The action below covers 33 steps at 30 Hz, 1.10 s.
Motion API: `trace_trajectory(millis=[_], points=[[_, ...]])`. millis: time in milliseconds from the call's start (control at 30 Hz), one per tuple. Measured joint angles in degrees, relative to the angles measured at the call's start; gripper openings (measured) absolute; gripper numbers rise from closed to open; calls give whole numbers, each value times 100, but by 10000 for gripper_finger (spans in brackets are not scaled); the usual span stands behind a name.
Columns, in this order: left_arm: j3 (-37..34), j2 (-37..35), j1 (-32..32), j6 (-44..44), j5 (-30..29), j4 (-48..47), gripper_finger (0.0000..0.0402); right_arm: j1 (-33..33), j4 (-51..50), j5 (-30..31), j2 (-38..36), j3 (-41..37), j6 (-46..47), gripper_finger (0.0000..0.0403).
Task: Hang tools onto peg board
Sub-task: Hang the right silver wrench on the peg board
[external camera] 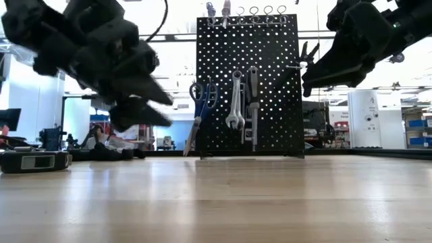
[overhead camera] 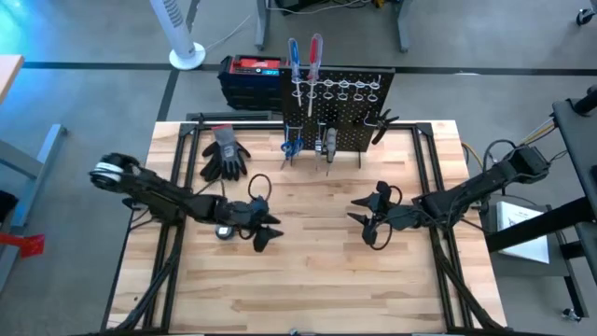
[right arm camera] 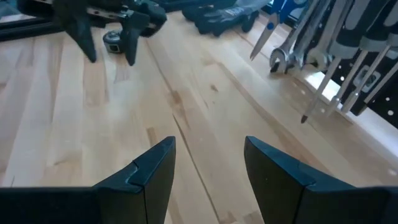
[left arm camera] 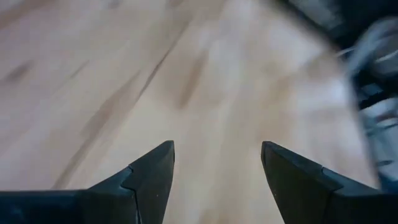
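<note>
A wooden table [overhead camera: 308, 280] is seen from above, with the black peg board [overhead camera: 338, 107] stood upright at its 12 o'clock edge. Behind the board, toward 11 o'clock, a red-topped box [overhead camera: 250, 78] is set on the floor side. The left arm is stretched in from 9 o'clock and the right arm from 3 o'clock, both ending near the table's middle. The left gripper [overhead camera: 264, 229] is held above bare wood with its fingers [left arm camera: 149, 180] spread apart and nothing between them. The right gripper [overhead camera: 366, 217] is likewise held over bare boards, its fingers [right arm camera: 152, 171] parted and empty. A pair of gloves [overhead camera: 225, 154] is laid at about 10 o'clock, left of the board. On the board, blue-handled scissors [external camera: 200, 101] are hung at the left, a wrench [external camera: 235, 101] beside them at the middle, and a dark-handled tool [external camera: 252, 101] just to its right; pliers [external camera: 305, 52] are hung off the right edge. Two screwdrivers [overhead camera: 304, 61], one blue and one red, are stood in the top rings. A small round object [right arm camera: 112, 38] is left on the table beside the left gripper.
</note>
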Motion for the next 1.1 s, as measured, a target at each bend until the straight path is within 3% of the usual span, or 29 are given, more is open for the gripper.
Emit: trace_trajectory(millis=[267, 500, 633, 800, 967, 1100], points=[[1026, -876, -302, -1622, -274, -5120, 231, -2, 11, 16, 207, -2, 215, 183], [2063, -943, -664, -1637, -333, -7563, 231, -68, 296, 294, 302, -1, 187, 187], [2258, -935, -705, -1036, -333, -7949, 236, -74, 388, 275, 352, -2, 56, 215], [2009, -840, -705, -555, -333, -7992, 269, -90, 546, -46, 554, -2, 122, 277], [1611, -714, -705, -483, -326, -8023, 312, -87, 573, -66, 856, -2, 391, 334], [1434, -696, -708, -509, -298, -7825, 333, -90, 702, -70, 1074, -2, 413, 355]])
